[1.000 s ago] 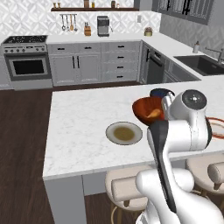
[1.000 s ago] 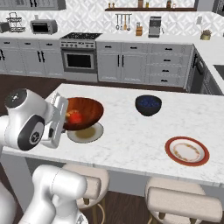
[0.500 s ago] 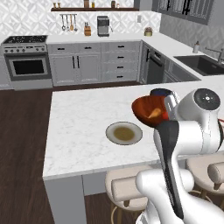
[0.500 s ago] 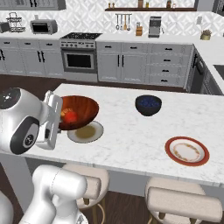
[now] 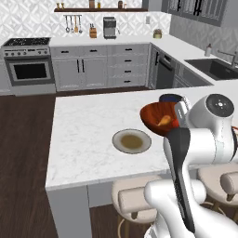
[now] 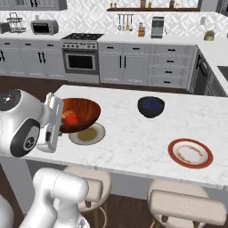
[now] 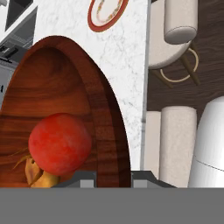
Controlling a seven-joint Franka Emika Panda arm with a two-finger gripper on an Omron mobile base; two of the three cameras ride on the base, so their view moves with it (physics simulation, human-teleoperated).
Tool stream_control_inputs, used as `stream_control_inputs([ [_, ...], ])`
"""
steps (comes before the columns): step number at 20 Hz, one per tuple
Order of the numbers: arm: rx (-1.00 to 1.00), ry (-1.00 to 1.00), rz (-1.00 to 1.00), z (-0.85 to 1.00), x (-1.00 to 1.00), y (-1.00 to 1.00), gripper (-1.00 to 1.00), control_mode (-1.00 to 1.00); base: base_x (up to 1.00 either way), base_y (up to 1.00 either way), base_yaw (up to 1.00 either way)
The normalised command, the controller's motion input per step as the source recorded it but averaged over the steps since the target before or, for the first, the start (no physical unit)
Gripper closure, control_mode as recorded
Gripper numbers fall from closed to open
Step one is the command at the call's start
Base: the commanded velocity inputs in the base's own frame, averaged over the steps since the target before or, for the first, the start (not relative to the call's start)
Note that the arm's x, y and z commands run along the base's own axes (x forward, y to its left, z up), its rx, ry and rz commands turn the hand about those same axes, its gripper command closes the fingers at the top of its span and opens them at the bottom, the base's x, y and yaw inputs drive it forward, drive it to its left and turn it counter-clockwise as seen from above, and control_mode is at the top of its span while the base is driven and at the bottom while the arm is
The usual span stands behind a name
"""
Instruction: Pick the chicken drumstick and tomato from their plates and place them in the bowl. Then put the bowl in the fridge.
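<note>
Bowl (image 6: pixel 82 113) of red-brown wood hangs above the island counter (image 6: pixel 133 142), lifted over the olive-grey plate (image 6: pixel 87 134), tomato (image 7: pixel 59 143) and drumstick (image 5: pixel 163 121) inside. A dark blue bowl (image 6: pixel 151 106) and the red-rimmed plate (image 6: pixel 190 153) sit further right. Gripper (image 7: pixel 113 177) jaws pinch the wooden rim.

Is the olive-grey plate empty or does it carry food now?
Empty: the olive-grey plate shows a bare tan centre; drumstick and tomato lie in the wooden bowl.

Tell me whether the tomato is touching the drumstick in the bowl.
Touching. In the hand view the tomato lies against the drumstick at the bottom of the bowl, with no gap between them.
</note>
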Motion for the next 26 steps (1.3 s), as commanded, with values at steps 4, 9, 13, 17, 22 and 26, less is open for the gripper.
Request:
stream_control_inputs([
  [4,0.0,0.0,0.0,0.0,0.0,0.0,1.0,1.0,-0.62,0.41,0.04],
  [9,0.0,0.0,0.0,0.0,0.0,0.0,1.0,1.0,-0.46,0.8,0.24],
  [13,0.0,0.0,0.0,0.0,0.0,0.0,1.0,1.0,-0.04,1.0,0.24],
  [17,0.0,0.0,0.0,0.0,0.0,0.0,1.0,1.0,0.0,1.0,0.13],
  [22,0.0,0.0,0.0,0.0,0.0,0.0,1.0,1.0,0.0,1.0,0.03],
  [26,0.0,0.0,0.0,0.0,0.0,0.0,1.0,1.0,0.0,1.0,0.0],
])
